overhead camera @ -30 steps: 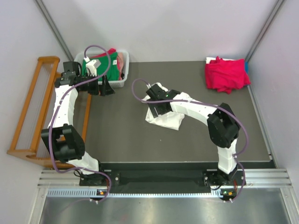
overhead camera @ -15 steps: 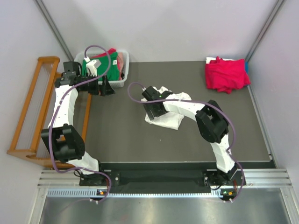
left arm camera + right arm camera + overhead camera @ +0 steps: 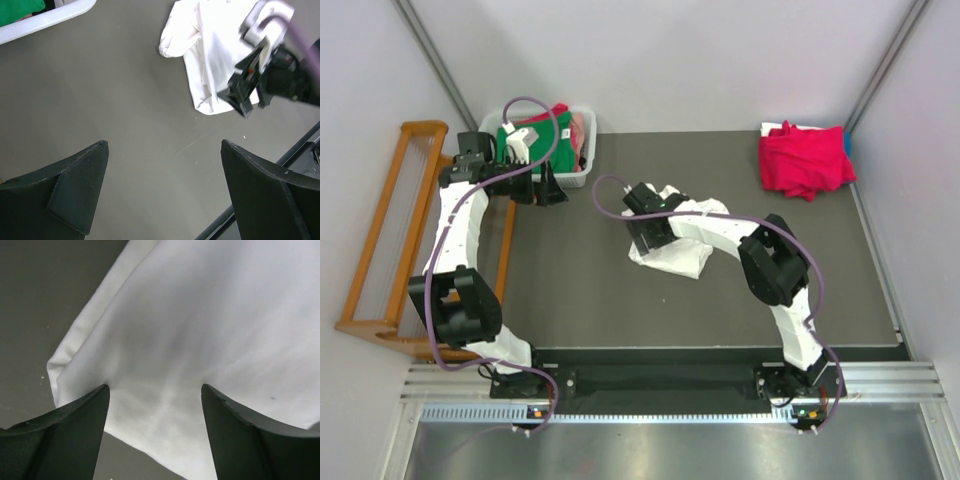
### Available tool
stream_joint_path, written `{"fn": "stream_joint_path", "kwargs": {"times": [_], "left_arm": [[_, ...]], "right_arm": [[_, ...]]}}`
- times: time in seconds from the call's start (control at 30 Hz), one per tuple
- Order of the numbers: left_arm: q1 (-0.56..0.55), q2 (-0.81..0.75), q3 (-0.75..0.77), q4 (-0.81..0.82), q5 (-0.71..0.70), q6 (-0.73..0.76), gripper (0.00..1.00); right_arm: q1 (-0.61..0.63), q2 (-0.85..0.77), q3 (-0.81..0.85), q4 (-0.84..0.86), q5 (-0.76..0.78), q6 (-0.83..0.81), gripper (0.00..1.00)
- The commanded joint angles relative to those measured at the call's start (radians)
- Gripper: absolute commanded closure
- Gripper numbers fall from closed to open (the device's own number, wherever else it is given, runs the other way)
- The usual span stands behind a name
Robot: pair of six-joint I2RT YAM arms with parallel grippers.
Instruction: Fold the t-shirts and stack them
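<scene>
A white t-shirt (image 3: 682,250) lies crumpled on the dark table mat near the middle; it also shows in the left wrist view (image 3: 210,55) and fills the right wrist view (image 3: 200,330). My right gripper (image 3: 650,236) is open, its fingers pressed down onto the shirt's left part (image 3: 155,390). My left gripper (image 3: 542,186) is open and empty, hovering above bare mat (image 3: 165,145) in front of the basket. A red t-shirt pile (image 3: 804,160) lies at the back right.
A white basket (image 3: 570,178) with green and red shirts stands at the back left; its rim shows in the left wrist view (image 3: 45,20). A wooden rack (image 3: 380,240) stands off the table's left side. The table's front edge (image 3: 720,350) runs before the arm bases.
My right gripper has come down onto the left part of the white shirt. The left arm has not moved.
</scene>
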Motion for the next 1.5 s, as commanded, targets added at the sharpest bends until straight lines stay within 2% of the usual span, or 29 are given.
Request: {"fn": "stream_joint_path", "kwargs": {"times": [0.0,0.33,0.73,0.97,1.33,1.47], "left_arm": [[-0.011,0.003,0.002,-0.012,0.040,0.010,0.02],[-0.011,-0.004,-0.009,-0.033,0.020,0.039,0.02],[-0.011,-0.003,0.005,-0.053,0.019,0.050,0.02],[-0.010,-0.004,0.020,-0.064,0.017,0.053,0.02],[-0.011,-0.006,0.020,-0.079,0.011,0.061,0.02],[-0.011,-0.006,0.020,-0.081,0.008,0.061,0.02]], "right_arm": [[-0.095,-0.086,0.094,-0.014,0.052,-0.009,0.26],[-0.300,-0.165,-0.059,0.039,0.081,0.053,0.24],[-0.365,-0.140,-0.200,0.133,0.018,0.069,0.25],[-0.392,-0.091,-0.220,0.181,-0.011,0.043,0.25],[-0.440,-0.004,-0.122,0.178,-0.014,0.023,0.25],[-0.441,0.012,-0.128,0.202,-0.061,0.021,0.30]]}}
